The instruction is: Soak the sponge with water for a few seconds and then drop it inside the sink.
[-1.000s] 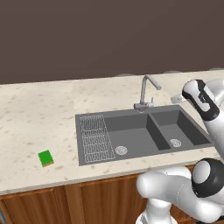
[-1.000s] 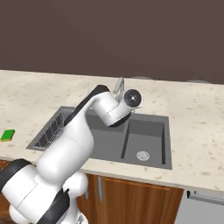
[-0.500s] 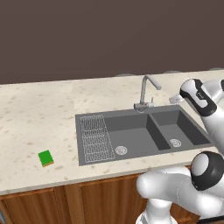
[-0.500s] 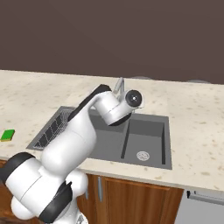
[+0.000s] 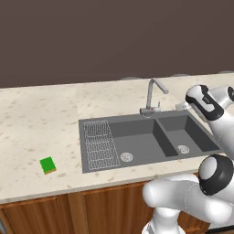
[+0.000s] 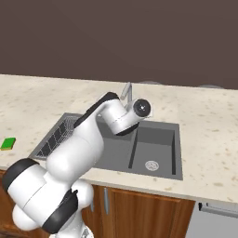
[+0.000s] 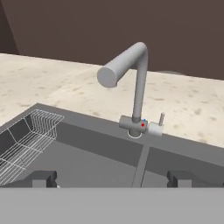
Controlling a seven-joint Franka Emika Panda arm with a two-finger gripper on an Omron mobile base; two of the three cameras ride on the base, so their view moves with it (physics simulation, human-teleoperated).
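Claw [image 7: 112,178] open — sponge [image 5: 48,165] flat, green.

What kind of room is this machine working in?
It looks like a kitchen, computer-rendered rather than real. A dark grey two-basin sink with a curved faucet is set into a speckled stone counter over wooden cabinets, and a green sponge lies on the counter.

Glossy white arm [image 6: 79,144] of rounded, bulbous segments with black bands at the joints; 2 small dark claw [image 7: 112,178] tips.
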